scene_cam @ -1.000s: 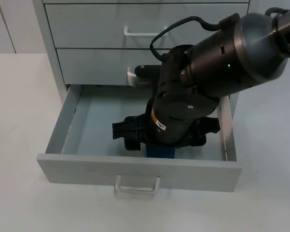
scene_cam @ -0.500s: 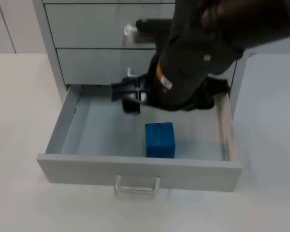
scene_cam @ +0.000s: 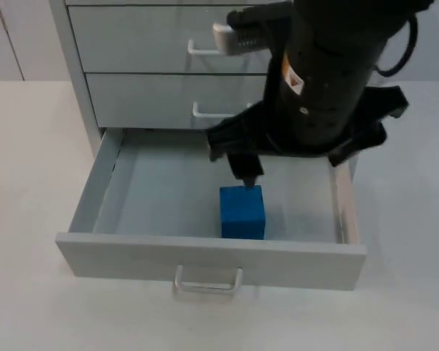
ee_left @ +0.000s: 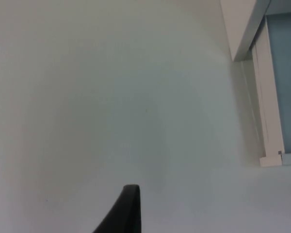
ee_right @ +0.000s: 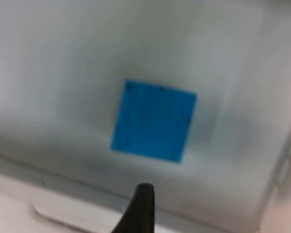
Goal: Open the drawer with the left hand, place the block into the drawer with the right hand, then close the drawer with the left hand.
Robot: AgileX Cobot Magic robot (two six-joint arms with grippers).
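Note:
The bottom drawer point(scene_cam: 205, 256) of the grey cabinet stands pulled out. A blue block point(scene_cam: 242, 212) rests on the drawer floor near the front panel, right of the middle. My right gripper point(scene_cam: 301, 150) hangs above the drawer, behind and over the block, open and holding nothing. In the right wrist view the block point(ee_right: 154, 120) lies free on the drawer floor beyond a black fingertip point(ee_right: 141, 206). My left gripper point(ee_left: 128, 213) waits over bare white table beside the drawer's side wall point(ee_left: 266, 116).
Two shut drawers point(scene_cam: 146, 99) with white handles sit above the open one. The open drawer's own handle point(scene_cam: 208, 281) points toward the table's front. White table point(scene_cam: 29, 183) spreads to the left of the cabinet and in front of it.
The right gripper has risen out of the drawer, up and to the right. The block stays on the drawer floor.

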